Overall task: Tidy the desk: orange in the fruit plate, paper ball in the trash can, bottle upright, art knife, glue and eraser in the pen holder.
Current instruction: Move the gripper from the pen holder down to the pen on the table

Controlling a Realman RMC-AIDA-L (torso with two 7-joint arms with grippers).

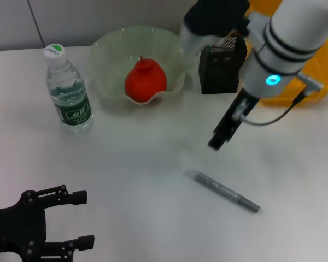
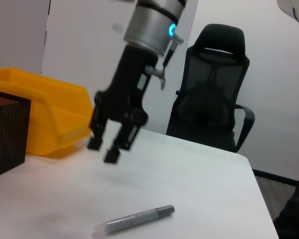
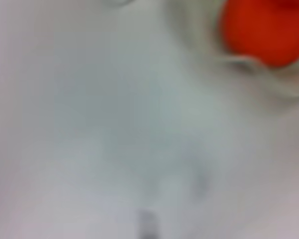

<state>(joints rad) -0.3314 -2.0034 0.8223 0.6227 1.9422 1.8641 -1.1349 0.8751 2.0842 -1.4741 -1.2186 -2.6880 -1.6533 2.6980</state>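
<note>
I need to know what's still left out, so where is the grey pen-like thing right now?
In the head view, the grey pen-like thing lies flat on the desk, right of centre, below the hovering right tool and nearer than the pen holder.

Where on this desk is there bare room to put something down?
Bare desk lies between the bottle and the grey art knife, and right of the knife. It is crowded at the back: bowl with orange, mesh box, yellow bin.

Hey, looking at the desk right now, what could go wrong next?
The grey art knife lies flat on the desk; the open right gripper, hanging above and apart from it, might pinch off-centre and let it slip or roll. Carrying it to the pen holder, the arm could knock the fruit plate beside it.
</note>
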